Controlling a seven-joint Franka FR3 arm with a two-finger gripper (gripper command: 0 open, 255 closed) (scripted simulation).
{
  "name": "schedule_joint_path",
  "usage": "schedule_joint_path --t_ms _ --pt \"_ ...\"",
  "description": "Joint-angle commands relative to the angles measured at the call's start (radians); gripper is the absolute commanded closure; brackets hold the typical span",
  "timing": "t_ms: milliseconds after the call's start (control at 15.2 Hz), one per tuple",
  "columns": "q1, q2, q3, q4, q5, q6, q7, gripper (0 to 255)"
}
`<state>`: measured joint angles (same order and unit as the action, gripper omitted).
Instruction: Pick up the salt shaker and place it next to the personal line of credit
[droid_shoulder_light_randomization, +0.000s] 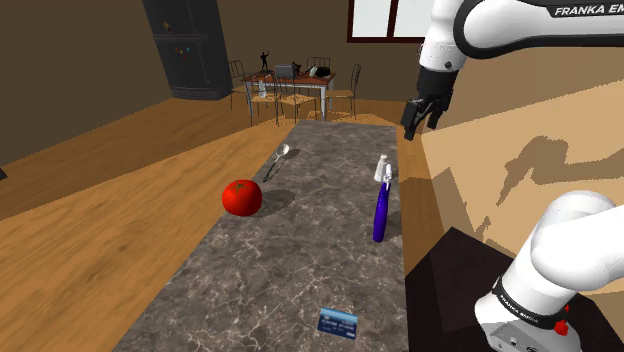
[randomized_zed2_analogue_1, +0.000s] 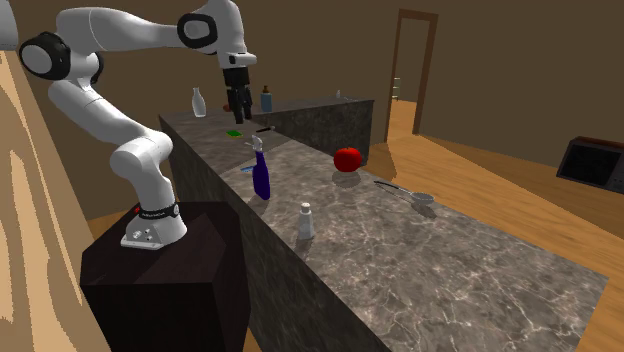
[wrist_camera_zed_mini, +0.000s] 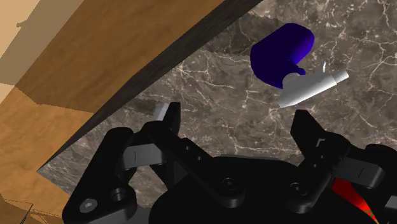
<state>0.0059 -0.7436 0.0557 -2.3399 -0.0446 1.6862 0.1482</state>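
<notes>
Spread wide and empty, my claw (wrist_camera_zed_mini: 237, 116) hung high above the table (droid_shoulder_light_randomization: 300, 260) edge. Below it, toward the shoulder view's left, the salt shaker (randomized_zed2_analogue_1: 306, 221) stood upright near the blue spray bottle (randomized_zed2_analogue_1: 261, 178); the card (droid_shoulder_light_randomization: 339, 322) lay well past that bottle.

The gripper (wrist_camera_zed_mini: 236, 121) is seen with its black fingers spread apart above a marbled counter (wrist_camera_zed_mini: 210, 89). A blue spray bottle (wrist_camera_zed_mini: 280, 54) is seen beyond them. A salt shaker (wrist_camera_zed_mini: 167, 111) is partly hidden by one finger.
</notes>
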Motion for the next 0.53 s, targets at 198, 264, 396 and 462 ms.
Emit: schedule_joint_path --t_ms 198,264,396,462 --pt "-0.018 0.083 -0.029 -0.001 -0.020 0.073 -0.024 0" --pt "-0.024 0.112 -0.039 0.001 -0.026 0.096 -0.032 0" --pt "-0.035 0.173 -0.057 0.009 -0.037 0.142 -0.048 0" --pt "-0.041 0.204 -0.066 0.015 -0.042 0.164 -0.055 0"
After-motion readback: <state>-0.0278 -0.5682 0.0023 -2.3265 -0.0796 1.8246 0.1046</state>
